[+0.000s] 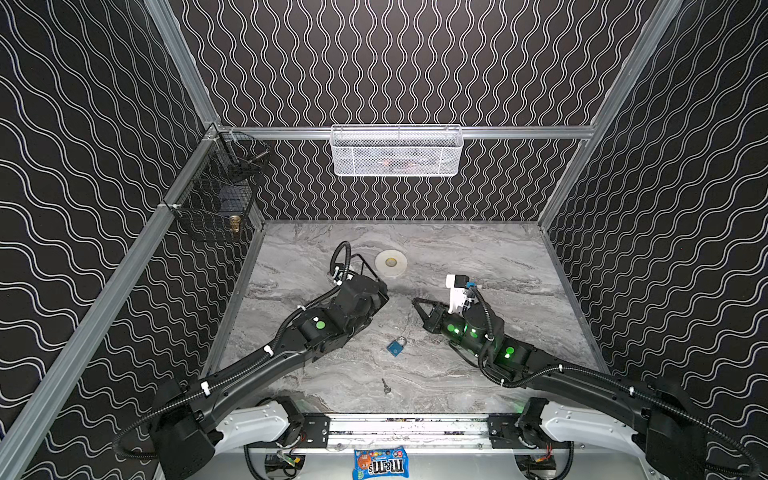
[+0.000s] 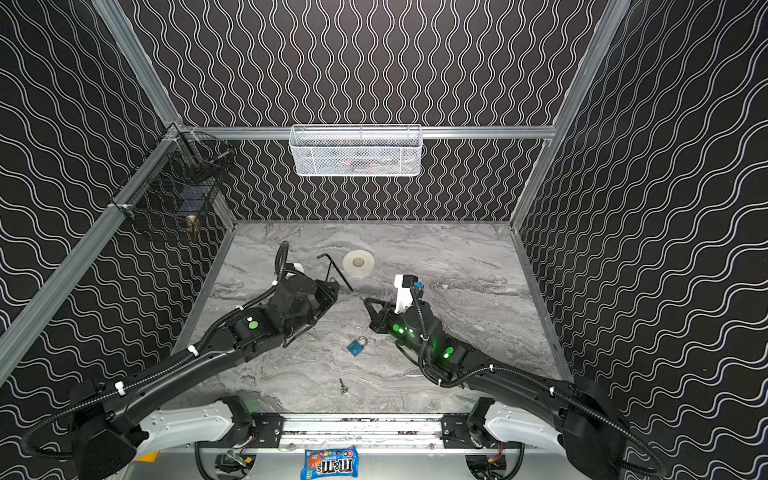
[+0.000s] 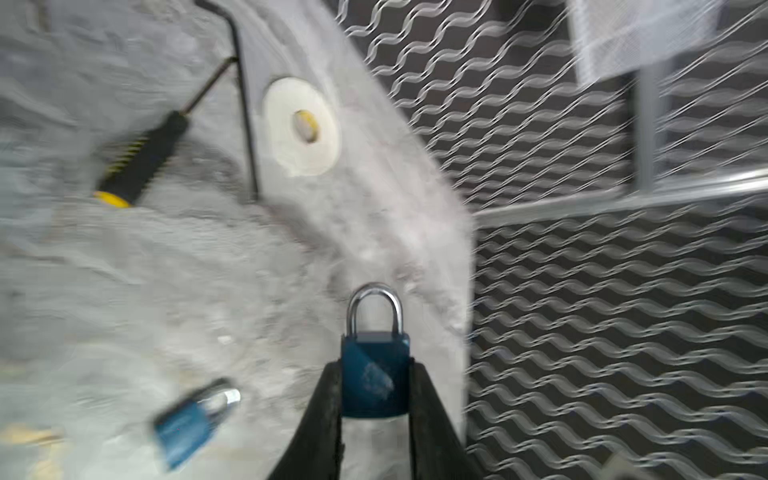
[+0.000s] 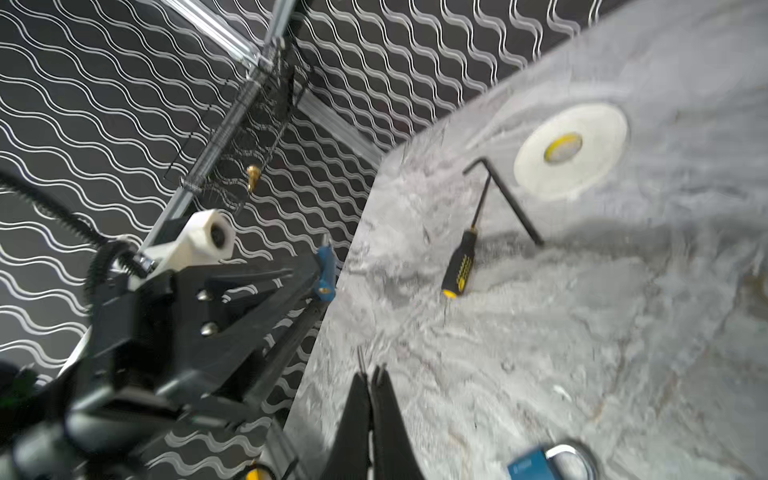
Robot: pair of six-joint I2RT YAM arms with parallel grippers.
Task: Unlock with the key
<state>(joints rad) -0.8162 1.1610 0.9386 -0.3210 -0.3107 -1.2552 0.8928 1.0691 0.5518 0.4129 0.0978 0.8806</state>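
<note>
Left arm stretched forward, left tool (image 3: 374, 368) grasping blue padlock (image 3: 372, 384) by its body, shackle outward. Right arm angled inward, right tool (image 4: 372, 374) clenched on thin metal blade (image 4: 360, 358). 2nd padlock (image 1: 395, 346) and key (image 1: 386, 386) lie on desk (image 1: 457, 257) between arms.

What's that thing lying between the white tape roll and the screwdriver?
A black L-shaped hex key lies between the tape roll and the screwdriver; the right wrist view shows it best.

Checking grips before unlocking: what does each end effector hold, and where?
The left end effector clamps the blue padlock by its body's sides. The right end effector is shut; a thin metal piece at its tip, possibly a key.
</note>
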